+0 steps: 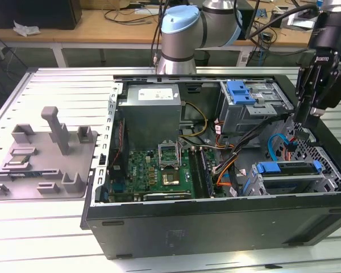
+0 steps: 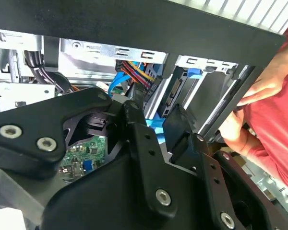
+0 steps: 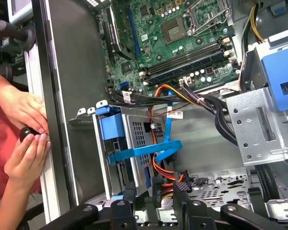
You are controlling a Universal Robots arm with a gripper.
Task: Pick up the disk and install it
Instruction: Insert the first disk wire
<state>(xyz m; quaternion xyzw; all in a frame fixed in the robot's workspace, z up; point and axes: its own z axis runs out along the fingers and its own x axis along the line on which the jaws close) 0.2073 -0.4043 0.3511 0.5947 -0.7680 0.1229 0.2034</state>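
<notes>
"Where's the disk [image 1: 294, 168] sitting?"

"In the drive cage [image 1: 290, 183] at the computer case's [image 1: 216, 227] end, on the exterior view's right."

"And your gripper [image 1: 300, 133]?"

"Fingers [image 3: 129, 194] spread, gripping nothing. It hangs just above that cage, close to the disk but apart from it. A flat blue cable [image 3: 149, 151] loops between. A person's hands are beyond the case edge."

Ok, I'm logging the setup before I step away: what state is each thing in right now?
Case: lying on its side, side panel off, inside exposed.
Gripper: open, empty, hanging inside the case near the disk.
Disk: sitting in its bay, not held.
CPU socket: lid flipped open.
Hands: beyond the case's rim.
</notes>
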